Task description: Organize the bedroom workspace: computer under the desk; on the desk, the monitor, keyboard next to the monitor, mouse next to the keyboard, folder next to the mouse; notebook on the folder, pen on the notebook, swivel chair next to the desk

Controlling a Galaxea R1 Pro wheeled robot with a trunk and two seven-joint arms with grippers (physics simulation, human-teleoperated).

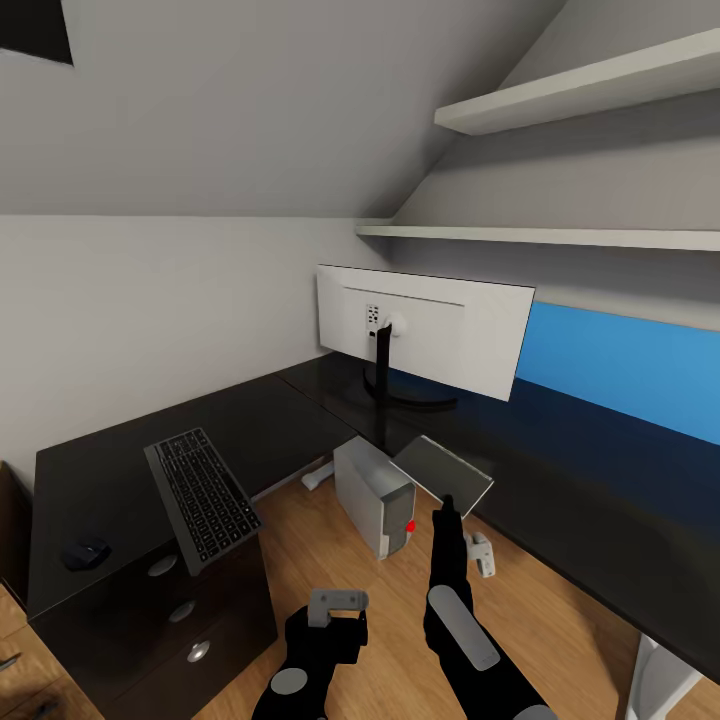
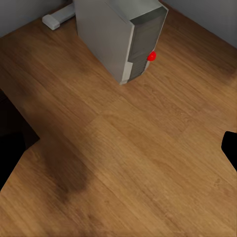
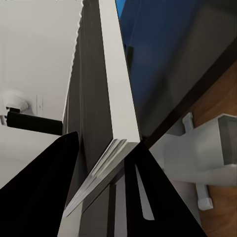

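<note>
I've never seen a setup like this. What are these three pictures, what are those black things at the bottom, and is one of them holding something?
It is a simulated two-armed robot. The big picture is from its head camera; the other two come from cameras near each gripper. The black shapes are its arms. The right gripper is shut on the notebook, a thin grey rectangle, raised beside the black desk; its wrist camera sees the pages edge-on. The left gripper hangs over the wooden floor; I cannot tell whether it is open. On the desk sit the monitor, the keyboard and the mouse. The computer stands on the floor.

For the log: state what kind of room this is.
Likely a home office nook under a sloped ceiling: a long black L-shaped desk, a wide white-backed monitor on it, and a light grey tower computer on the wooden floor.
</note>
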